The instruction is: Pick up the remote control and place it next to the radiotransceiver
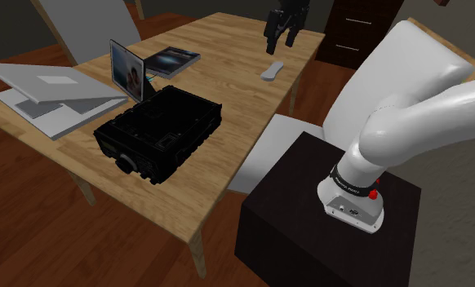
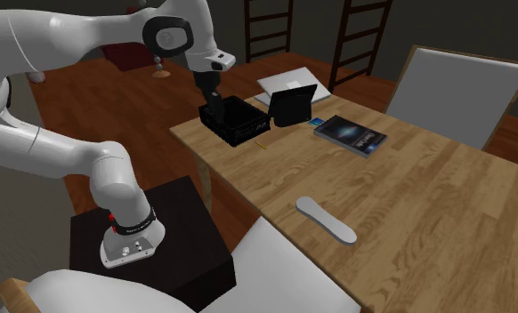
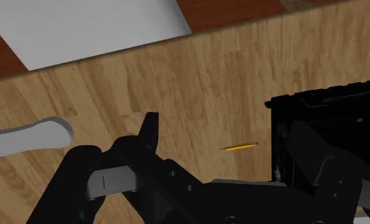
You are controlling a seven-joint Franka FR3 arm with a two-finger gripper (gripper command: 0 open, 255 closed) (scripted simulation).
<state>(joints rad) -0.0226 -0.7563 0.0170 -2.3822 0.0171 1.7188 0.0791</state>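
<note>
arm reaches far over the table, its pincer released, hanging between the grey remote and the radio.

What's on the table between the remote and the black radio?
A small yellow pencil lies on bare wood between the remote and the radio, nearer the radio; the wrist view shows it.

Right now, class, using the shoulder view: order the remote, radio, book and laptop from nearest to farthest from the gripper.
1. Remote and radio: too close to call. The gripper hangs high between them, remote upper right, radio lower left.
2. Book, farther across the table.
3. Laptop, far left.
</note>
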